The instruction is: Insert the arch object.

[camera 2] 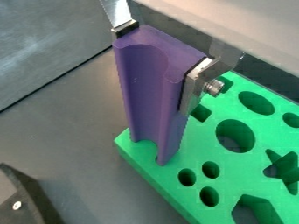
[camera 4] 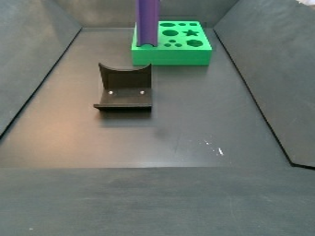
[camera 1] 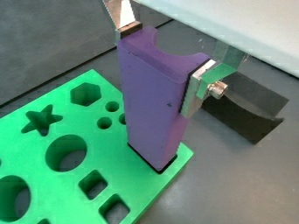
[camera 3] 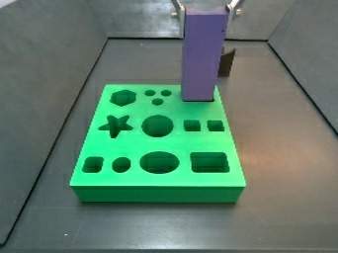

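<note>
My claw (camera 1: 163, 54) shows only in part: in both wrist views its body is cut by the upper edge, and the inner pads are hidden behind the arch object (camera 1: 155, 101), so I see only the silver plates. In one of the two side views the top of the arch object (camera 3: 203, 54) leaves the picture, and in both the claw is almost fully out of frame. The foot of the arch object is hidden inside the green board (camera 1: 47, 153), so how deep it sits I cannot tell. The board is cut by the edge in both wrist views. In a side view the fixture (camera 3: 226, 63) is mostly hidden behind the arch object
</note>
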